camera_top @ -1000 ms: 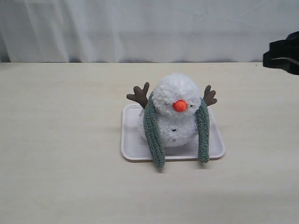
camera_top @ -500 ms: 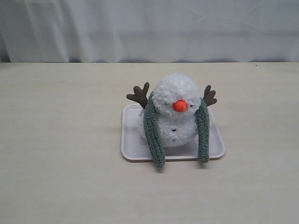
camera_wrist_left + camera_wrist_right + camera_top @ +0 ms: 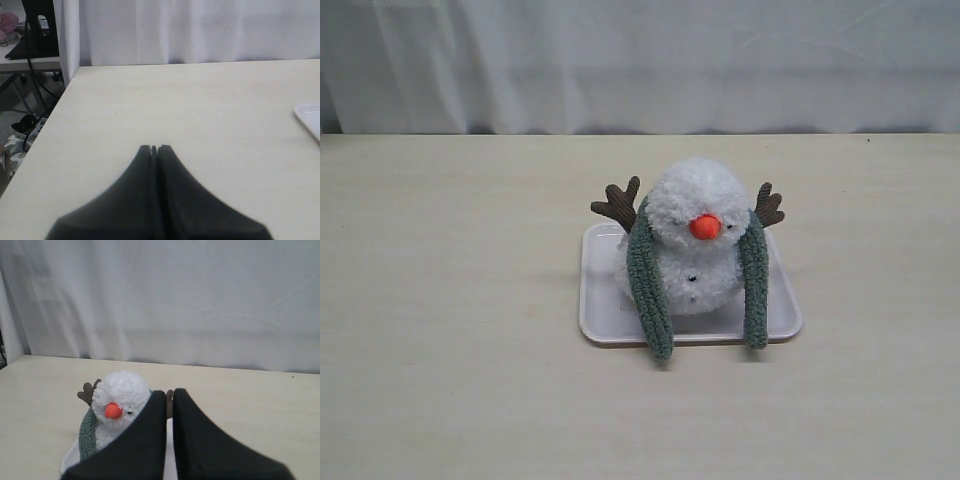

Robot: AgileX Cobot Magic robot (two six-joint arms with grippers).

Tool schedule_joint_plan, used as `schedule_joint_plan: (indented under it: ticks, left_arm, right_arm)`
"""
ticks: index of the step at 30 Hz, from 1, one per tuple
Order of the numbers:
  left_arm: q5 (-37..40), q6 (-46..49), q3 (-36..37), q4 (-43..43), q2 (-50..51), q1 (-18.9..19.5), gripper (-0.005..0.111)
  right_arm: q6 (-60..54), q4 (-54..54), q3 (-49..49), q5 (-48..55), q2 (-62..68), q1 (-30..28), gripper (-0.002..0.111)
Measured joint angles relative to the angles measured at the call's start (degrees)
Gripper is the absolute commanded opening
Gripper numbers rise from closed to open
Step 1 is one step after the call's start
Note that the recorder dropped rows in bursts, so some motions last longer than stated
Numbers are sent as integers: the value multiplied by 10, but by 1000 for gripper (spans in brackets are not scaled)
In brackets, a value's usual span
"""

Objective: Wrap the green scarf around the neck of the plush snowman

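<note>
The fluffy white 2-ball plush snowman (image 3: 692,268) is sitting on a flat white rectangular plastic tray (image 3: 595,315), which is lying at the middle of the pale wooden worktop (image 3: 450,300). The long, ribbed, knitted grey-green scarf (image 3: 648,290) is passing behind the snowman's neck (image 3: 692,258), hidden there. Its 2 ends are hanging down the front, uncrossed, 1 on each side of the orange nose (image 3: 704,227). In the exterior view, the end on the left is reaching past the tray's front edge and the end on the right is stopping about at that edge. 2 brown twig arms (image 3: 618,205) are sticking up beside the head. No arm is showing in the exterior view.

The left gripper (image 3: 154,148) is hovering above bare worktop with its 2 black fingers (image 3: 142,170) pressed together on nothing, a tray corner lying off to 1 side. The right gripper (image 3: 169,392) is pointing toward the snowman, its fingers (image 3: 150,425) drawn close with only a thin slit between them, holding nothing.
</note>
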Motion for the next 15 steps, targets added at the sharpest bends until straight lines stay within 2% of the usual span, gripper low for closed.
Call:
schedule_joint_plan:
  ticks: [15]
  left_arm:
    - [0,0,0,0,0,0,0]
  right_arm:
    - [-5,0,21,-6,-79,0,4]
